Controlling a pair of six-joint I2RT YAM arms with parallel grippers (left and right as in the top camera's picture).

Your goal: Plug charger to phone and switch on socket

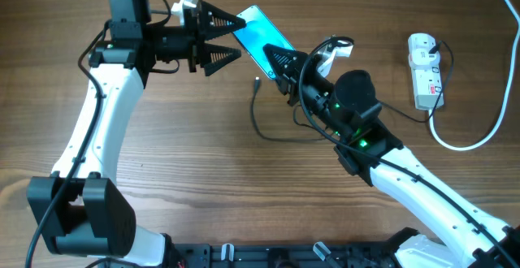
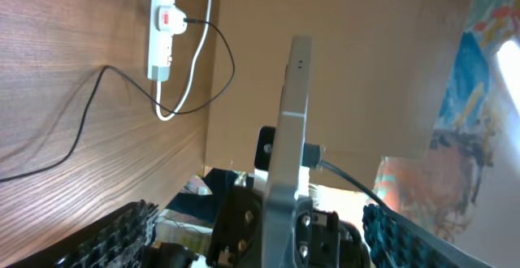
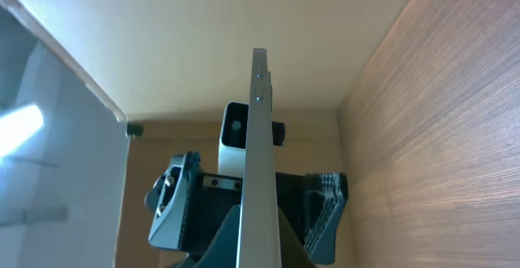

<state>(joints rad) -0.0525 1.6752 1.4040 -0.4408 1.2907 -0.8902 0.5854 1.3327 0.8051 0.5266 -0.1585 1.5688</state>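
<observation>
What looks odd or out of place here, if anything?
The phone is up off the table: the right gripper is shut on one end of it, and the left gripper stands open around the other end. The charger lies loose on the wood, its plug tip not in the phone.

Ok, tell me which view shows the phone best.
Overhead: the phone lies with its blue screen towards that camera, so its shape and tilt are plain. The left wrist and right wrist views each catch only its thin edge.
</observation>
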